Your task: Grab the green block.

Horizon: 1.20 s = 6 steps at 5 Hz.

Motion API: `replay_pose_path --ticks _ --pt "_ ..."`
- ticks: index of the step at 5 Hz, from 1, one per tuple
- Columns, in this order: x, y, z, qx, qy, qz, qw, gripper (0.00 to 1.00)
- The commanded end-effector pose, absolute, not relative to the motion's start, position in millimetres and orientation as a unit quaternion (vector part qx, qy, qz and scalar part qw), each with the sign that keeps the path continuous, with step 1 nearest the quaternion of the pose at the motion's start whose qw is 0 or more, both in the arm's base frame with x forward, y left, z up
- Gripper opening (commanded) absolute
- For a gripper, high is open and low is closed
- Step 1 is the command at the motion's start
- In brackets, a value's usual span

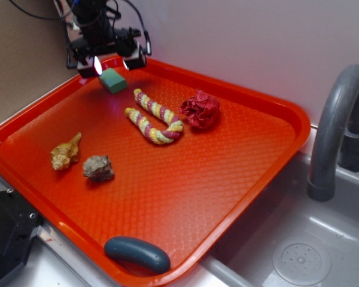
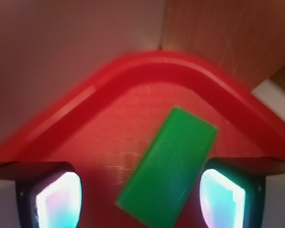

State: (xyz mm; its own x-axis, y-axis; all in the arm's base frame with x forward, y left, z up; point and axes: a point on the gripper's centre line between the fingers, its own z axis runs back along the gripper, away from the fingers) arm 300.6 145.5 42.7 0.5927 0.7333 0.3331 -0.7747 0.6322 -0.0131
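The green block (image 1: 113, 80) lies flat on the orange tray (image 1: 215, 179) near its far left corner. My gripper (image 1: 112, 64) hovers just above and behind it, jaws open, with one bright pad on each side. In the wrist view the green block (image 2: 170, 166) lies tilted between my open fingers, nearer the right pad (image 2: 222, 198) than the left pad (image 2: 59, 202). My gripper (image 2: 140, 202) holds nothing.
On the tray lie a yellow-and-red rope toy (image 1: 153, 116), a crumpled red cloth (image 1: 201, 110), a tan shell (image 1: 66, 153), a grey-brown shell (image 1: 99, 168) and a dark blue-grey oblong piece (image 1: 137, 254). A grey faucet (image 1: 338, 125) and sink (image 1: 299, 251) are at right. The tray's raised rim (image 2: 152, 64) is close behind the block.
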Motion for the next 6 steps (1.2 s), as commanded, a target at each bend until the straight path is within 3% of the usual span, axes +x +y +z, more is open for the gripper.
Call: replay_pose_path --ticks 1,2,3,4,5,6 --pt "296.4 161.1 27.1 0.059 -0.162 0.435 0.884 1.00" --pt "295.5 150.2 31.9 0.056 -0.186 0.398 0.896 0.00" --pt "290.9 132.3 58.6 0.080 -0.180 0.333 0.922 0.00" --pt "275.4 102.8 71.0 0.089 -0.125 0.229 0.961 0.00" --pt "253.2 75.9 89.9 0.094 -0.090 0.159 0.979 0.00" --pt "235.8 40.0 131.7 0.074 -0.041 0.054 0.995 0.00"
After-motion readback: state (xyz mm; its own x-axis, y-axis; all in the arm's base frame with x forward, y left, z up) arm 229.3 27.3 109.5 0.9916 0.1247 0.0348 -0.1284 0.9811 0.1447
